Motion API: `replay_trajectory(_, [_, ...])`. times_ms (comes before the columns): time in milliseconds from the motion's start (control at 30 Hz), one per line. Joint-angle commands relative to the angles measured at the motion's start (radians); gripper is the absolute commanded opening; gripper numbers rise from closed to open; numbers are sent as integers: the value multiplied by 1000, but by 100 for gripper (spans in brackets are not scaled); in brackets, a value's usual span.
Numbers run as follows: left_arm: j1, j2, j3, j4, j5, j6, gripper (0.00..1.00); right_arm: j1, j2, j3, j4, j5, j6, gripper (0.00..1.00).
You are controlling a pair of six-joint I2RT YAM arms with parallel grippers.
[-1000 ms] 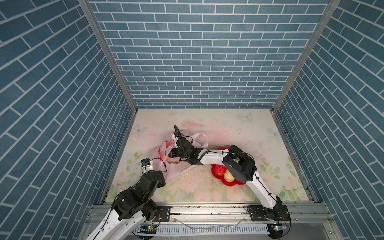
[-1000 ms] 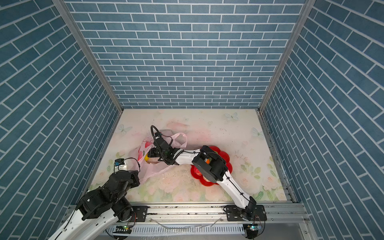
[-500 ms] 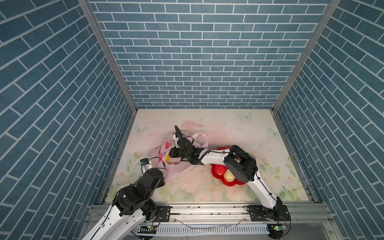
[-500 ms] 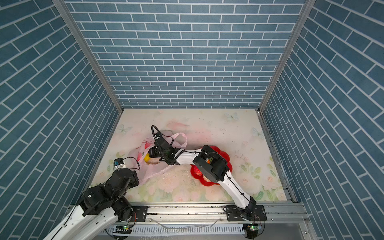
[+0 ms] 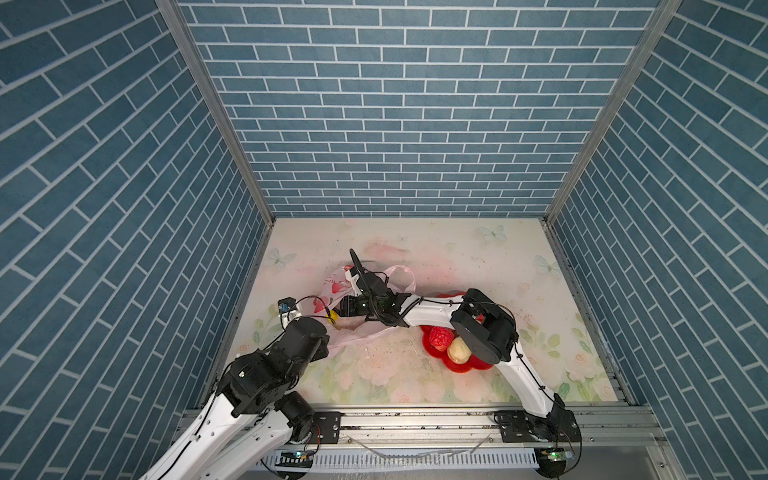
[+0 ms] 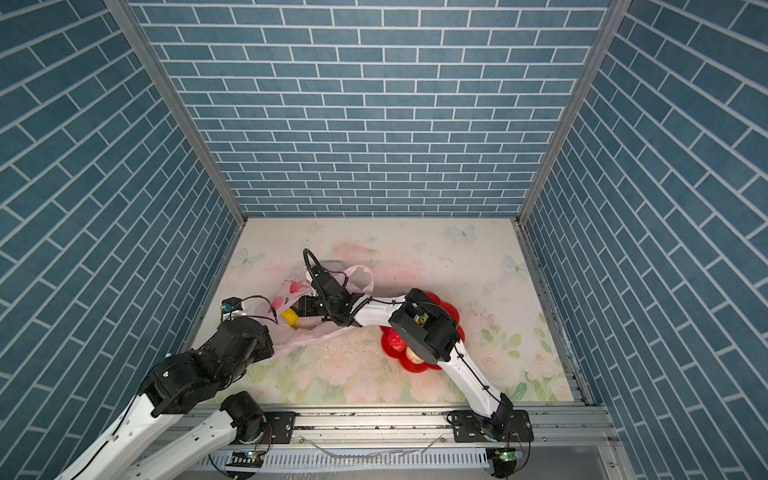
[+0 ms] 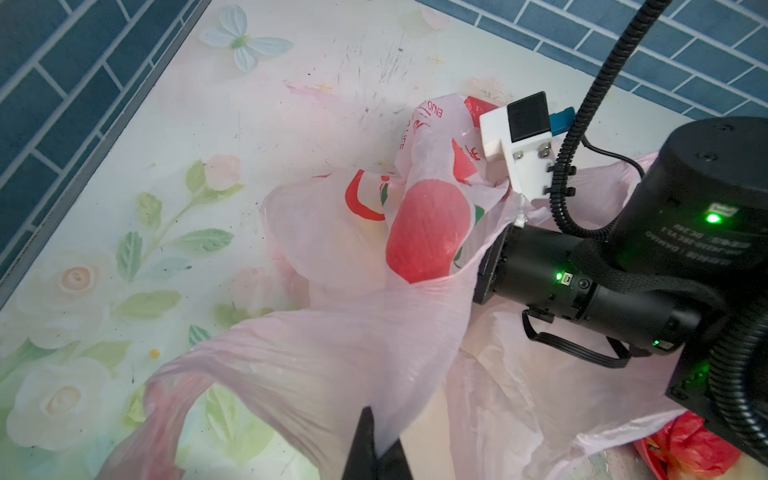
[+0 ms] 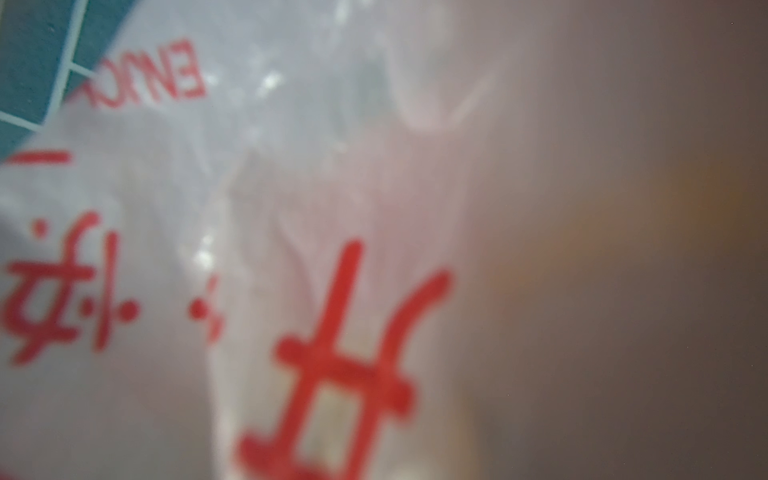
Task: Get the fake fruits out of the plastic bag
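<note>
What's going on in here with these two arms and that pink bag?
Two robot arms are emptying toy fruit from a plastic bag. The left tool is shut on the bag's thin film, holding it up. The right tool reaches into the bag's mouth. Its tips are hidden, so I cannot tell whether it grips anything. A yellow fruit shows inside the bag. A wrinkled red fruit and a cream fruit already lie in the red dish.
</note>
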State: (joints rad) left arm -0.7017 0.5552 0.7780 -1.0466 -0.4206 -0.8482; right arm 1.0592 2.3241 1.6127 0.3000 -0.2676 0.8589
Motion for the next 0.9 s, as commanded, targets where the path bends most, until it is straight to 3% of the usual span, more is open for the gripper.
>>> replay_trajectory(0, [-3, -17, -25, -33, 17, 11, 0, -2, -32, 37, -35, -45, -3, 63])
replay_trajectory(267, [-3, 66, 19, -7, 50, 78, 0, 8, -24, 88, -91, -78, -15, 66])
replay_trajectory(633, [-2, 73, 1, -149, 103, -90, 0, 37, 25, 234, -304, -77, -91, 74])
replay_trajectory(867, [-2, 51, -30, -132, 112, -112, 0, 54, 98, 348, -420, -59, -113, 81])
